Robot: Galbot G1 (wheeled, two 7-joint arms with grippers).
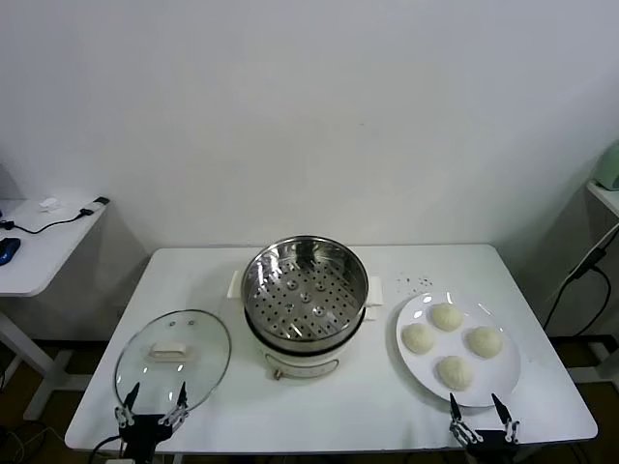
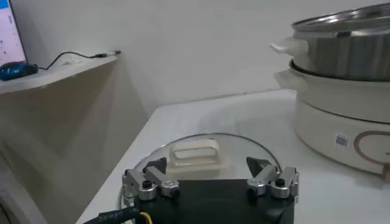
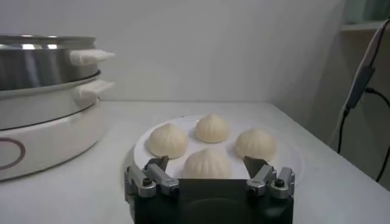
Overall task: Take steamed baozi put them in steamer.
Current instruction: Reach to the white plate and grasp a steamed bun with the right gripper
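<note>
Your left gripper [image 1: 152, 396] waits wide open by the glass lid [image 1: 174, 359]. Past the empty steamer [image 1: 304, 290], your right gripper [image 1: 481, 410] (wide open too) sits nearest the buns [image 1: 450, 344], straight ahead on their plate [image 1: 503, 375].

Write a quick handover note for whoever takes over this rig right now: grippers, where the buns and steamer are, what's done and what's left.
Left gripper: fingers open, empty, at the table's near edge by the glass lid.
Right gripper: fingers open, empty, at the near edge in front of the white plate.
Steamed baozi: all four on the plate, right of the steamer.
Steamer: mid-table, lid off, perforated tray empty.
Done: nothing moved.
Left: put all four baozi in the steamer.
</note>
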